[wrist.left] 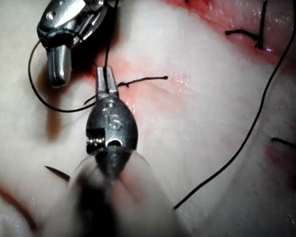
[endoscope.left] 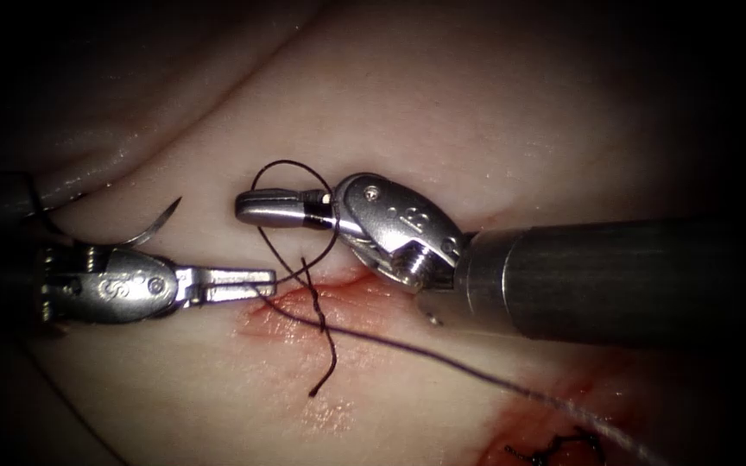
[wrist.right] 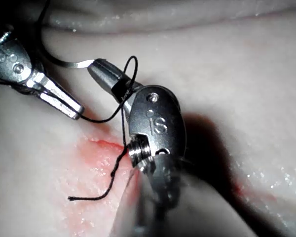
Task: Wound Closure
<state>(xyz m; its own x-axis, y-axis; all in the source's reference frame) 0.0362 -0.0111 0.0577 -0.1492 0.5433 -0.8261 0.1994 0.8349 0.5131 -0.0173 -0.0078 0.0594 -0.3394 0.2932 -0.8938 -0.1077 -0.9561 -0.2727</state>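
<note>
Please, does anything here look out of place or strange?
Nothing looks damaged. The curved steel needle lies loose on the pale tissue, left of the cut, and neither tool holds it. Dark thread is looped around the right end effector, which grips nothing. The left end effector seems to pinch the thread.

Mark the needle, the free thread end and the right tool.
needle [endoscope.left: 159,221], endoscope view, on its curved body near the tip.
free thread end [endoscope.left: 328,367], endoscope view, on its lower stretch.
right tool [endoscope.left: 291,209], endoscope view, between its jaw tips.

Two polished steel pincers [endoscope.left: 256,207] [endoscope.left: 252,280] (screw-pinned, stamped wrists) — one on a dark grey shaft [endoscope.left: 615,280].
</note>
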